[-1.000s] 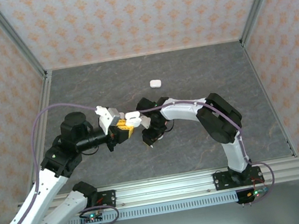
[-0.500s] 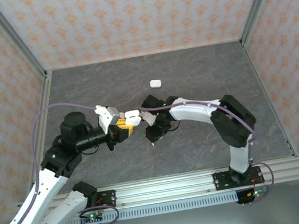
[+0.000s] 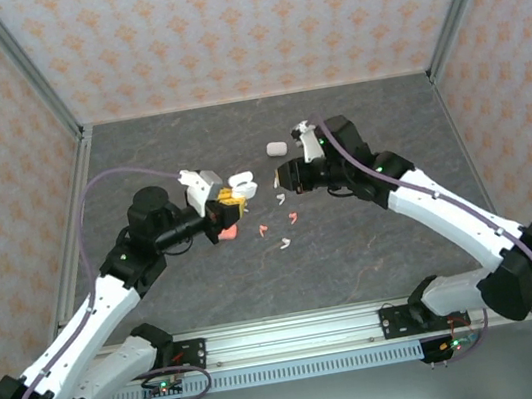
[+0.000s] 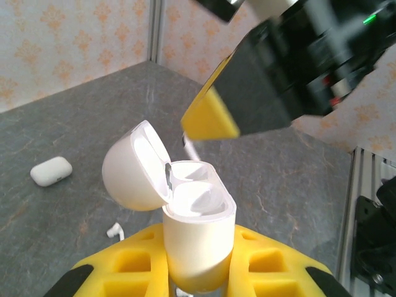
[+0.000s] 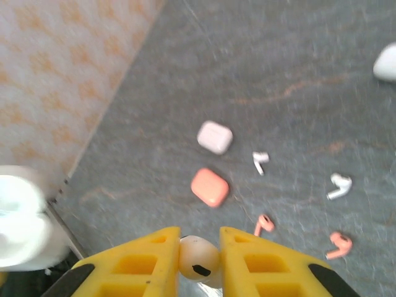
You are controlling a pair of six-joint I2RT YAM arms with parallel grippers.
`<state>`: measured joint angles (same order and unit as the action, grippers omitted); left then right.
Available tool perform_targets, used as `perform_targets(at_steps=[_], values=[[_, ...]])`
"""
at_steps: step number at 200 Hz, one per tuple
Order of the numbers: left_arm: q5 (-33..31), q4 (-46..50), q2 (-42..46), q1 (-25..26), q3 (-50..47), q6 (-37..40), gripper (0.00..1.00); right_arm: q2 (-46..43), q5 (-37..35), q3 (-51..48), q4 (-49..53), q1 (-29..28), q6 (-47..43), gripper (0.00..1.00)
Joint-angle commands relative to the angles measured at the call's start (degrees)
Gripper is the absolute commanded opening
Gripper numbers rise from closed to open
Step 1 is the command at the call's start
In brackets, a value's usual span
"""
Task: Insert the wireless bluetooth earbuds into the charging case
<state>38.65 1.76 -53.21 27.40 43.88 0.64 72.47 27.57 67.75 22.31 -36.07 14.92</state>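
Open case in my left gripper, one white earbud in my right.

My left gripper (image 4: 198, 263) was clamped on the base of a glossy white, pebble-shaped plastic charging case (image 4: 199, 232), which stood upright with its hinged lid (image 4: 131, 167) swung back. My right gripper (image 5: 199, 247) was closed narrowly on a tiny white stemmed plastic earbud (image 5: 199, 258), pinched between the yellow pads (image 5: 145, 263) and held in the air. One yellow finger (image 4: 210, 119) of it hung just to the right of the open case, not touching. On the grey stone-patterned table (image 3: 384, 241) lay a salmon-red rounded case (image 5: 209, 187), a pale rounded case (image 5: 215, 137) near it, a closed white case (image 3: 276, 147) farther off, two salmon-red earbuds (image 5: 264, 224) and two loose white earbuds (image 5: 340, 185).
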Motion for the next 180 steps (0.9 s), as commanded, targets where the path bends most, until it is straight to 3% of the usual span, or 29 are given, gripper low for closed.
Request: perform_targets(at_steps=[1, 84, 180], values=[[0.99, -7.91, -2.77, 0.44, 1.90, -0.73, 0.00, -2.44, -2.50, 3.27, -4.35, -0.37, 1.30, 0.22], [2.13, -10.69, -8.22, 1.52, 4.55, -1.00, 0.00, -1.85, -7.14, 5.77, -10.70, -7.23, -2.98, 0.22], [1.69, -10.11, -8.22, 1.71, 4.80, -1.35, 0.00, 1.64, -6.74, 5.89, -9.15, -9.28, -4.78, 0.22]])
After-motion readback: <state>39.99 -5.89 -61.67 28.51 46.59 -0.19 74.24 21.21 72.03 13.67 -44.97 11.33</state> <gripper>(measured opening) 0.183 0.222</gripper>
